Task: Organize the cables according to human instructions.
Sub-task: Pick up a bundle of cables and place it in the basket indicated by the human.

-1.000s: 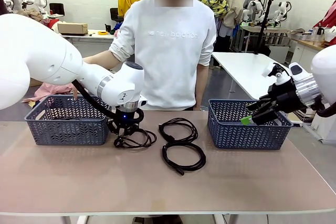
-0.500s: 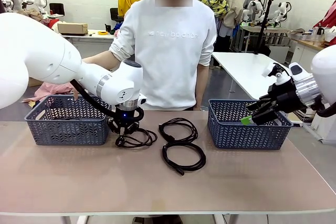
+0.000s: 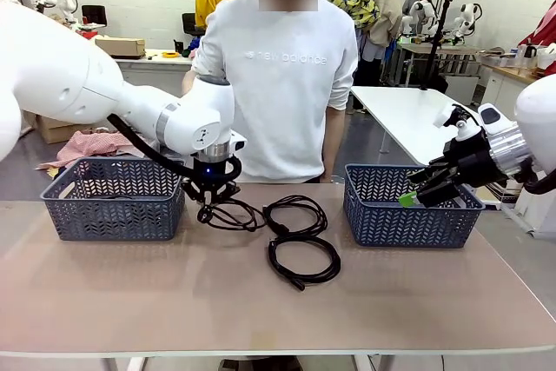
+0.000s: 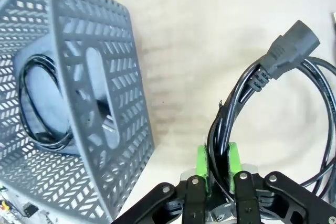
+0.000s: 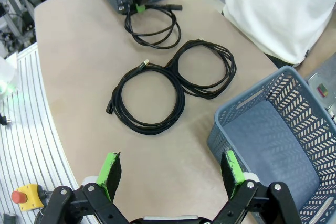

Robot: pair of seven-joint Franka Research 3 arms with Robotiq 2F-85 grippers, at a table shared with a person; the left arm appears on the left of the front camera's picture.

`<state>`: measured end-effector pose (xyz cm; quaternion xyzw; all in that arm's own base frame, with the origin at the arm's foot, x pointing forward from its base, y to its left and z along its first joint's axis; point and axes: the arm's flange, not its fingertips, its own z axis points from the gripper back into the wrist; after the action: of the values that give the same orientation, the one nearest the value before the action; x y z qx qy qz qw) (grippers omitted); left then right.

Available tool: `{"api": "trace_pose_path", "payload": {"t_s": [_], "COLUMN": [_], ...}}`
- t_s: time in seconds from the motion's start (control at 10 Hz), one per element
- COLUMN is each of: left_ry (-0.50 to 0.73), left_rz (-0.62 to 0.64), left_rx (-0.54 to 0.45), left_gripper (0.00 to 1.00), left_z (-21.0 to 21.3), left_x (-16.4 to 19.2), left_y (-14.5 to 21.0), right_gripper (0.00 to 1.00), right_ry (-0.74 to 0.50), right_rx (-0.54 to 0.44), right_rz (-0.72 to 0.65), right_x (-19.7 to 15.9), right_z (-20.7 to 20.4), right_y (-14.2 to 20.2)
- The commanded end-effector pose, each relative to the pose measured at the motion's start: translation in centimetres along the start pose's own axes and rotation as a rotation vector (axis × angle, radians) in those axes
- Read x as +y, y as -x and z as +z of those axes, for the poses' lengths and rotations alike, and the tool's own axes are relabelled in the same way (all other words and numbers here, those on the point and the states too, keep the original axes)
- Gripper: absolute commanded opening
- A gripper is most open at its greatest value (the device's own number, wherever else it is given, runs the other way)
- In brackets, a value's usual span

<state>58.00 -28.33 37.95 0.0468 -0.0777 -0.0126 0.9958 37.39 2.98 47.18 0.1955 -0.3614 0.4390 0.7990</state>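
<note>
My left gripper (image 3: 215,198) is shut on a cable (image 3: 235,215), a black coiled bundle that hangs from it just right of the left basket (image 3: 113,200). In the left wrist view the green pads (image 4: 202,162) pinch the cable's strands (image 4: 223,109), and its plug (image 4: 293,44) sticks out above. Another cable (image 4: 35,103) lies inside the left basket (image 4: 110,98). Two more cables (image 3: 296,214) (image 3: 304,261) lie side by side on the table's middle. My right gripper (image 3: 418,196) hovers open over the right basket (image 3: 408,213), with nothing between its fingers (image 5: 109,170).
A person (image 3: 282,76) stands at the table's far edge, between the baskets. In the right wrist view the two lying cables (image 5: 148,99) (image 5: 205,70) are left of the right basket (image 5: 273,129). Bare tabletop (image 3: 261,319) lies toward the near edge.
My left gripper has risen and shifted slightly right with the cable, whose loops still rest on the table. The person's arm drew back from the left basket. The right arm stayed still.
</note>
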Motion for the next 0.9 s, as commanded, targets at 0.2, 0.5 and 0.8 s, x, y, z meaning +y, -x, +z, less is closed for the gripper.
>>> {"api": "trace_pose_path", "payload": {"t_s": [0.2,0.5,0.8], "left_ry": [0.071,0.094,0.137], "left_rz": [-0.057,-0.067,-0.153], "left_rx": [-0.021,-0.019,0.002], "left_gripper": [0.00,0.00,0.00], "left_z": [4.6,7.6,9.8], "left_x": [0.7,2.0,5.2], "left_y": [-0.1,-0.6,-2.4], "right_gripper": [1.00,1.00,1.00], "right_ry": [-0.008,-0.008,-0.008], "right_rx": [-0.024,-0.024,-0.024], "right_rz": [0.019,0.019,0.019], "right_x": [-0.4,-0.4,-0.4], "right_z": [-0.2,-0.2,-0.2], "right_y": [-0.2,-0.2,-0.2]}}
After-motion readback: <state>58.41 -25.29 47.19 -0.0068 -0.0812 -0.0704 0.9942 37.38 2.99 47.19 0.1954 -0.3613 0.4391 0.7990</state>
